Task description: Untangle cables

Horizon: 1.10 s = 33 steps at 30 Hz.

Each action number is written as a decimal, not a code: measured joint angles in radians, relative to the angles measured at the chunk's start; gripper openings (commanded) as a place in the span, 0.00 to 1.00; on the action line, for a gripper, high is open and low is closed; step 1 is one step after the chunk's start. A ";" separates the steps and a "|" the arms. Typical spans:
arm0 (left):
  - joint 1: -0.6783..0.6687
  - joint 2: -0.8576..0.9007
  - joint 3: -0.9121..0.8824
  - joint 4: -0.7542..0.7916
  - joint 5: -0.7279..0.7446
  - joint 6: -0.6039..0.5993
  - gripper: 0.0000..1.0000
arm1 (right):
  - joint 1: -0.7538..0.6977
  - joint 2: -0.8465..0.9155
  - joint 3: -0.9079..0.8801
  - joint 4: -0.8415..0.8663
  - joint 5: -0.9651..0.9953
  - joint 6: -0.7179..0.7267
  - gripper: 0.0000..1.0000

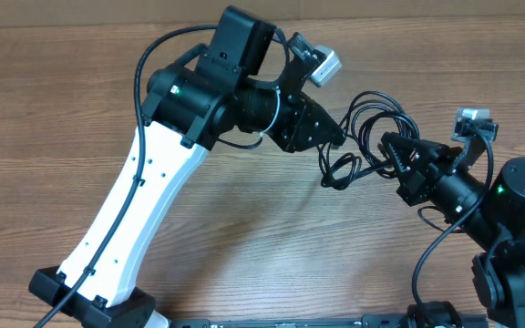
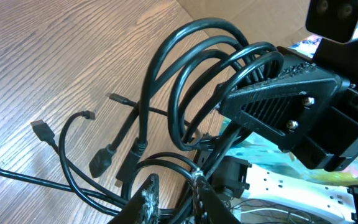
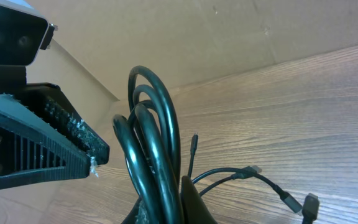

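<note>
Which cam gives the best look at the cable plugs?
Left wrist: several plugs lie spread on the table, close and sharp. Right wrist catches only a few plugs at lower right, beside the coil. Overhead shows the cables as thin loops; plugs too small to pick out.

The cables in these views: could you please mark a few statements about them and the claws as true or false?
1. The right claw is shut on the looped cables. True.
2. The table is plain white plastic. False: it shows wood grain.
3. Loose plug ends lie on the table. True.
4. The cable loops lie flat on the table. False: they stand upright out of the right claw.
5. The left claw is far from the cables, at the table's edge. False: it is right beside the bundle, facing the right claw.
</note>
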 measured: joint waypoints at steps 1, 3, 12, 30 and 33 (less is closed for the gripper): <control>0.000 0.000 0.000 0.000 0.003 0.000 0.24 | 0.000 0.000 0.000 0.000 0.000 0.000 0.04; -0.002 0.000 0.000 0.000 0.007 0.000 0.49 | 0.000 0.000 0.000 0.001 0.000 0.000 0.04; -0.050 0.000 0.000 0.015 0.013 -0.009 0.66 | 0.000 0.000 0.000 0.000 0.000 0.000 0.04; -0.085 0.000 0.000 0.064 -0.036 -0.008 0.37 | 0.000 0.000 0.000 0.009 -0.047 0.000 0.04; -0.085 0.000 0.000 0.051 -0.042 -0.011 0.51 | 0.000 0.000 0.000 0.017 -0.047 0.000 0.04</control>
